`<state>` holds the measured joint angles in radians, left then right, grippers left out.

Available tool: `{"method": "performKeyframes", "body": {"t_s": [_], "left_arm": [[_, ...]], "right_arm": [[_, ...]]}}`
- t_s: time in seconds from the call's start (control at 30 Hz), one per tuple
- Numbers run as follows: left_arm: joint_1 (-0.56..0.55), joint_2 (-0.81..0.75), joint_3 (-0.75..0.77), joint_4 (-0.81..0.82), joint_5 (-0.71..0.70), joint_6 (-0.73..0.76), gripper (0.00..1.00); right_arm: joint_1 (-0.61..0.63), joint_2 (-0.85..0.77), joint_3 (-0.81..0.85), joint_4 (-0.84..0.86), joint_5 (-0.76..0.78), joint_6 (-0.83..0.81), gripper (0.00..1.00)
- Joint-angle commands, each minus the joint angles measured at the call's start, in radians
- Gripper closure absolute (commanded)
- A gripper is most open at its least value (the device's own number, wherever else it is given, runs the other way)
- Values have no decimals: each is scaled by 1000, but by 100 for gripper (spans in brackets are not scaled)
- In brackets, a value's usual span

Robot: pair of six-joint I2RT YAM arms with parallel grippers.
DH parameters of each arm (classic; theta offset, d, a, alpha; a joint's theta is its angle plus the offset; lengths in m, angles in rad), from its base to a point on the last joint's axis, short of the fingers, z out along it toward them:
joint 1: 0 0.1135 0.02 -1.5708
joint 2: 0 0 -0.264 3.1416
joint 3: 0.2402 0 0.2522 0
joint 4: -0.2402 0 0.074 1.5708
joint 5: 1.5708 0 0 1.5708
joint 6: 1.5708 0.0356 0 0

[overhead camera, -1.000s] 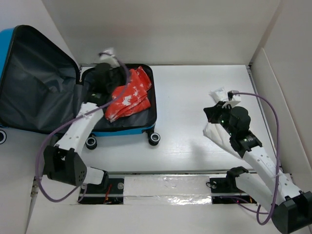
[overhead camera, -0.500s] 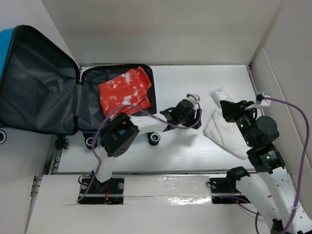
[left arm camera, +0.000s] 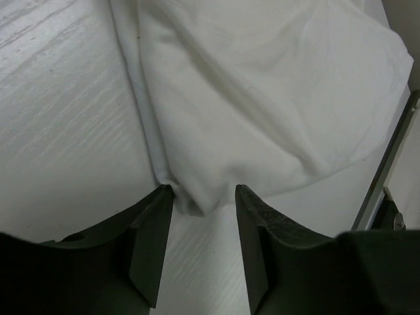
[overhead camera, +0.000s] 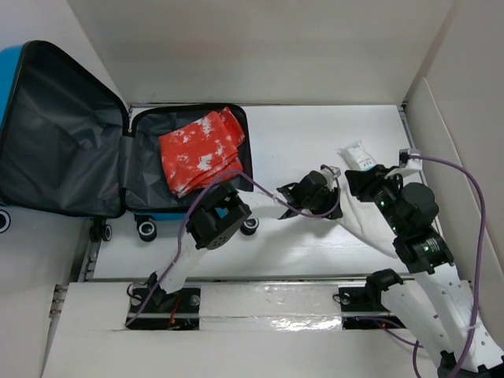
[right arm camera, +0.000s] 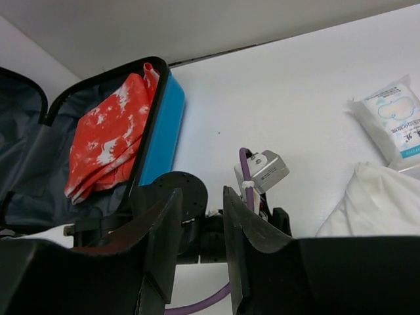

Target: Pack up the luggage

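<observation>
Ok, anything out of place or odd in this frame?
Nothing spilled or damaged. One corner of the red patterned cloth rides up against the far rim of the luggage. The white cloth lies rumpled on the table, its edge inside the open left tool.

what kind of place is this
Probably a robotics lab test cell, not a home: a white table boxed in by plain white panels, a left arm and right arm bolted at its edge, luggage as a prop.
</observation>
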<state>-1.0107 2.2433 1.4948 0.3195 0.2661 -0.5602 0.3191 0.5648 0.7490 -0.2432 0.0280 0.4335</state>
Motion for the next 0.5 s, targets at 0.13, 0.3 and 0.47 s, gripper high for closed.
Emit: {"method": "performKeyframes", "body": {"t_s": [0.13,0.3,0.47], "left_arm": [[-19,41,73,-77,-62,16,95],[78,-75,-56,-13,-105,16,100],[214,-143,-105,-34,-108,36,100]], "right_arm": [[-8,-6,-3,39,-20,-7,62],[-8,14,-19,53,-62,-10,61],[-8,32,-37,70,-77,-15,60]]}}
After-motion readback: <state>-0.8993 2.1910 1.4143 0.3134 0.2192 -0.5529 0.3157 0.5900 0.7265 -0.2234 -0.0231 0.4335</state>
